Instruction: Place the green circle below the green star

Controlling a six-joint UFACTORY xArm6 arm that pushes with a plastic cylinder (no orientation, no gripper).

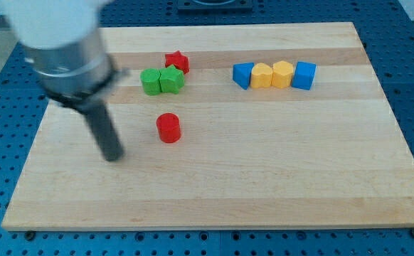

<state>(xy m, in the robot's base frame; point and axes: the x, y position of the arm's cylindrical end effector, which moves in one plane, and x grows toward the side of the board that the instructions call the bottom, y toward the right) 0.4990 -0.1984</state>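
Nearest the view's bottom, my tip (112, 158) rests on bare board (264, 185), touching and holding nothing, left of the red cylinder (168, 128). Higher up, the green circle (151, 82) touches the green star (171, 79) on its left, so I judge it must be pushed around underneath.

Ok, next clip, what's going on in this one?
A single arm with a rod is pushing blocks around a wooden board. My tip sits at the view's left, apart from every block, left of the red cylinder. The green circle is touching the green star on its left side, not yet below it. A red star sits just above them. A row of blue, yellow, yellow, blue blocks lies at the upper right.
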